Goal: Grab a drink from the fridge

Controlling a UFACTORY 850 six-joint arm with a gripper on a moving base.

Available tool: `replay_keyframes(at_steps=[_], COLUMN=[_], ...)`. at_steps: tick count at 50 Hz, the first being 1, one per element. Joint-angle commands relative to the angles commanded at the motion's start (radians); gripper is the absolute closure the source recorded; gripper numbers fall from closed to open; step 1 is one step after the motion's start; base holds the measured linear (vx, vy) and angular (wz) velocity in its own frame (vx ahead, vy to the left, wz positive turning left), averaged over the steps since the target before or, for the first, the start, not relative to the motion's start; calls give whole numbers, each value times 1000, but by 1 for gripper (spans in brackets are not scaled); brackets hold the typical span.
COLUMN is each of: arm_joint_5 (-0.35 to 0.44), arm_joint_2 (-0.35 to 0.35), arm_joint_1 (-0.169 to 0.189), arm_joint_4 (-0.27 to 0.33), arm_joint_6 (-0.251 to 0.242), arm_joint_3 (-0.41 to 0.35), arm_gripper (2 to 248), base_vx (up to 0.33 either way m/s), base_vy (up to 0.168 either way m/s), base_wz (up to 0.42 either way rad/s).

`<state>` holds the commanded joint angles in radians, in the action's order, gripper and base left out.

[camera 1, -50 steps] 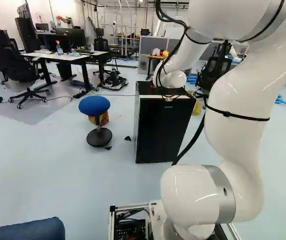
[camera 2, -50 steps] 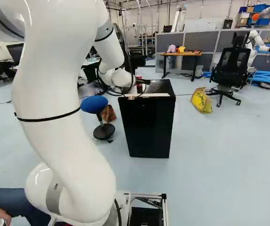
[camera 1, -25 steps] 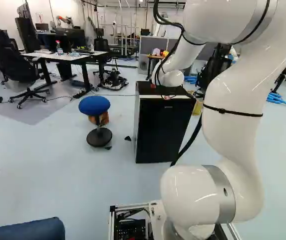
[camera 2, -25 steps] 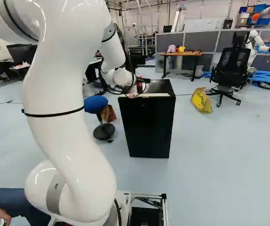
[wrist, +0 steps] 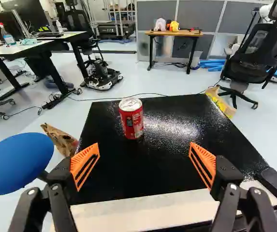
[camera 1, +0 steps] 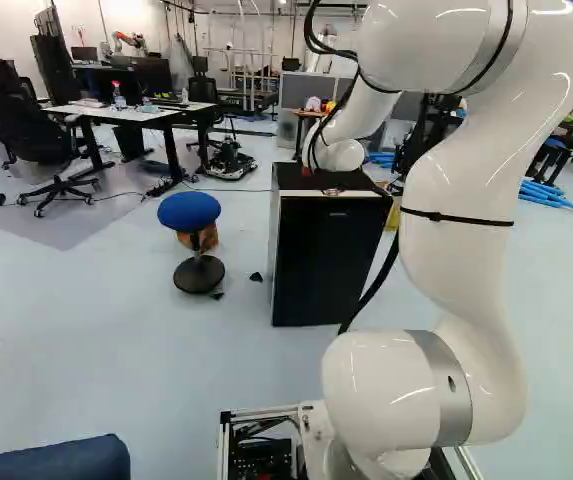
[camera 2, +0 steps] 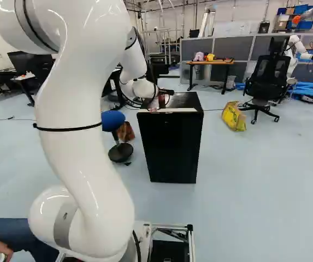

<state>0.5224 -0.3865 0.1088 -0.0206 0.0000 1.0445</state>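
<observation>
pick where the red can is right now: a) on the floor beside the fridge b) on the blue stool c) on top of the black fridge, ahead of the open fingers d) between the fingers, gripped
C: the red can stands upright on the fridge's black top, ahead of the gripper's wide-open fingers.

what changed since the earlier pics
The arm has leaned farther ahead, toward the black fridge: its upper links sit nearer the middle of both base views. Nothing has been gripped; the gripper is open. The base, the fridge, the red can on top of it and the blue stool stayed put.
</observation>
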Motion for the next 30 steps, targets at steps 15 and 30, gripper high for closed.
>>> replay_keyframes(at_steps=[15, 30], arm_joint_5=[0, 0], arm_joint_2=[-44, -108], arm_joint_1=[-2, -4], arm_joint_4=[0, 0], arm_joint_6=[0, 0], arm_joint_3=[48, 95], arm_gripper=[3, 3], base_vx=[0, 0], base_vy=[0, 0], base_wz=[0, 0])
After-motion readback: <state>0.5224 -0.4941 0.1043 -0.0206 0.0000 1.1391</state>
